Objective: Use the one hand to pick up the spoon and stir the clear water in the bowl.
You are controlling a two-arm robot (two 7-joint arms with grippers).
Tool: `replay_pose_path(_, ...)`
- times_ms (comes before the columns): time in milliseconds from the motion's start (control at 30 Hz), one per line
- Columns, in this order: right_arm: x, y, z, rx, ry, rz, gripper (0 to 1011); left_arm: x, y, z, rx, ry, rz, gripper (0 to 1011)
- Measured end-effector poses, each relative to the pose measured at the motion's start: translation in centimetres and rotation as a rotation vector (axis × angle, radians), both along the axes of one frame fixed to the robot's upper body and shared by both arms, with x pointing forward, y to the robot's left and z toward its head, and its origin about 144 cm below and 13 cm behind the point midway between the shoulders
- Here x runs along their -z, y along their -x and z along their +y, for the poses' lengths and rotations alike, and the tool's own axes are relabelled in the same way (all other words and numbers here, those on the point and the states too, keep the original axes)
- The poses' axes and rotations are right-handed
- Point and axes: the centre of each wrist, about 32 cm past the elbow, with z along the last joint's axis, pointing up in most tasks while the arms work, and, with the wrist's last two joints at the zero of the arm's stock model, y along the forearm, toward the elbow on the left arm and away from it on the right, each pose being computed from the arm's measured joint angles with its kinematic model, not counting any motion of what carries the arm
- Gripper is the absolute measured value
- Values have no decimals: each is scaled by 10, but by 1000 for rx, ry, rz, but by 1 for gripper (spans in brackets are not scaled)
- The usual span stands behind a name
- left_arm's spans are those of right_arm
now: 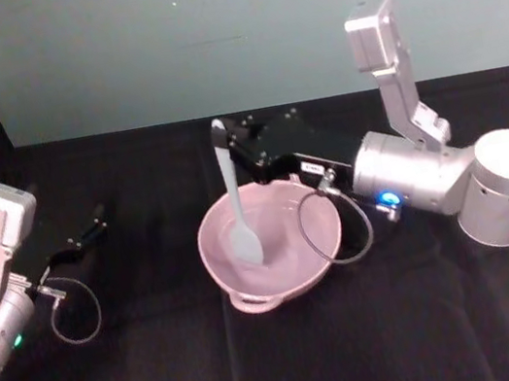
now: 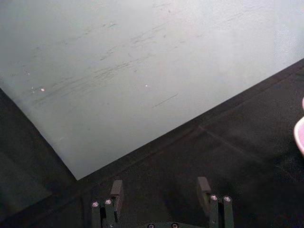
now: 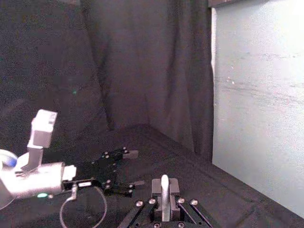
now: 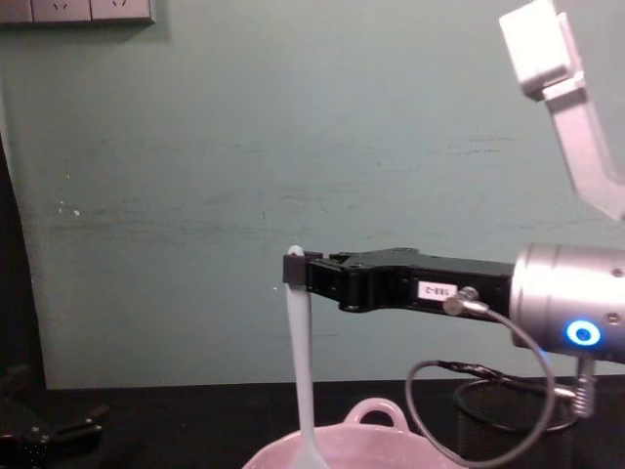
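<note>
My right gripper (image 1: pixel 223 143) reaches in from the right and is shut on the top of the white spoon's handle (image 4: pixel 301 352). The spoon (image 1: pixel 239 215) hangs almost upright, its scoop down inside the pale pink bowl (image 1: pixel 215 257) at the table's middle. The clear water is too faint to make out against the pink. In the right wrist view the handle tip (image 3: pixel 164 186) sits between the closed fingers. The chest view shows the gripper (image 4: pixel 296 271) level above the bowl's loop handle (image 4: pixel 376 410). My left gripper (image 1: pixel 94 222) rests open at the far left (image 2: pixel 160 190), well away from the bowl.
A black wire-mesh cup (image 4: pixel 500 410) stands behind the bowl under the right wrist. Black cloth covers the table, with a pale green wall (image 1: pixel 207 31) behind. The right arm's cable (image 1: pixel 356 232) loops beside the bowl's right rim.
</note>
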Motion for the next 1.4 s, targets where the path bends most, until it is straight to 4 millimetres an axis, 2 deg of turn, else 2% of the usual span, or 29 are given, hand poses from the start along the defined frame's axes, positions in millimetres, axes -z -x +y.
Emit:
replay_pose_path(267,1,-21,4,19,-16,4,98,0,0,0,0,0,0,1011)
replay_pose_path(467,1,-33,-4,59,-18,9,97,0,0,0,0,0,0,1011)
replay_pose_path(633,1,-35,-14,95,-15,7,98,0,0,0,0,0,0,1011)
replay_pose_path(867,-2,-24,-36,144,6,7,98,0,0,0,0,0,0,1011)
replay_pose_path(1067,-4,-3,-46,151,32,22,98,0,0,0,0,0,0,1011)
replay_pose_path(1400,-4,21,-36,98,31,19,98,0,0,0,0,0,0,1011)
